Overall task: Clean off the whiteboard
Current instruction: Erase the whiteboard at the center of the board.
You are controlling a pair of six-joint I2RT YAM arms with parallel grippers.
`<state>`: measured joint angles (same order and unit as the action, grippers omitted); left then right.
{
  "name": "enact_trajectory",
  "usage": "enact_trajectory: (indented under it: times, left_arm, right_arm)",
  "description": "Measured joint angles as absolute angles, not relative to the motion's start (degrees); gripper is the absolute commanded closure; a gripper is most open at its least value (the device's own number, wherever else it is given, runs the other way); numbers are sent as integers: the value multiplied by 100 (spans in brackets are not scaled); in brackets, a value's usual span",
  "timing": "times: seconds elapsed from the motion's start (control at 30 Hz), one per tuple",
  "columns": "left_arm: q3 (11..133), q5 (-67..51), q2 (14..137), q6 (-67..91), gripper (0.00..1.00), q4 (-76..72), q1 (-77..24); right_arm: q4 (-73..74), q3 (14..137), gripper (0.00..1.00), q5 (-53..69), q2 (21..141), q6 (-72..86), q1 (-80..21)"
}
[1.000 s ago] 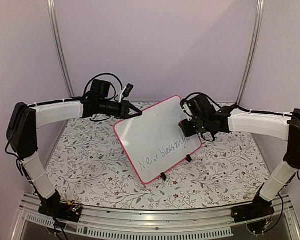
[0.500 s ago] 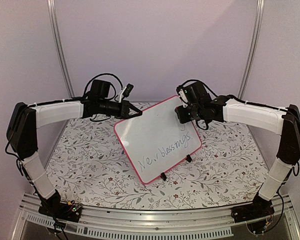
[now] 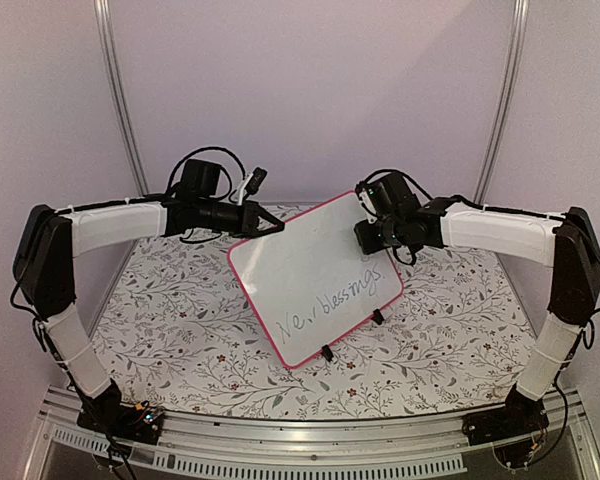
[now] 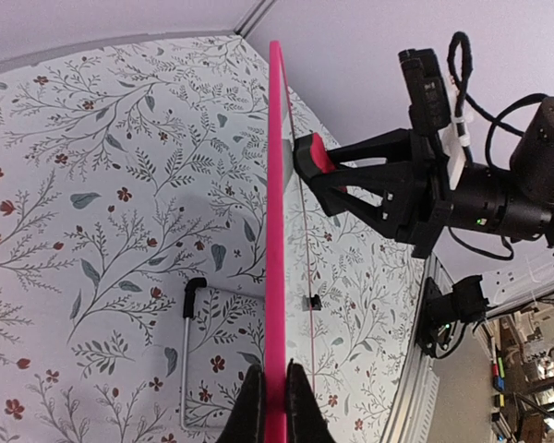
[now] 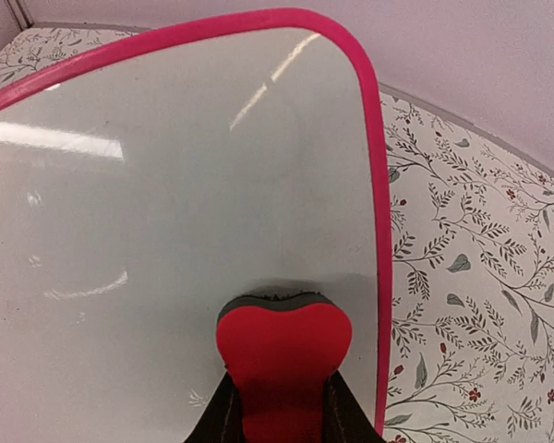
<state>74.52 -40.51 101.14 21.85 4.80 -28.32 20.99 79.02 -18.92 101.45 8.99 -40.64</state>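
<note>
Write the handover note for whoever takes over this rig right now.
Left gripper: shut on the rim of the whiteboard, holding it tilted up with its clip feet on the floral table.
Right gripper: shut on the red eraser, with its felt face near the board's far right corner, seemingly touching it.
Done: the board is steadied, the eraser is in hand, and the upper area is blank.
Left: the handwriting along the lower edge is not yet wiped. Sweep the eraser down across it.
</note>
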Motion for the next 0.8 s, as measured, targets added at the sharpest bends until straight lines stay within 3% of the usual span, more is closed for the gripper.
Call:
enact_trajectory:
  times: [0.8]
  left_arm:
    - [7452,-4047,10114,2191,100,491,-2832]
  right_arm:
    - [1704,7231,100,-1780,9894,1063,-4053]
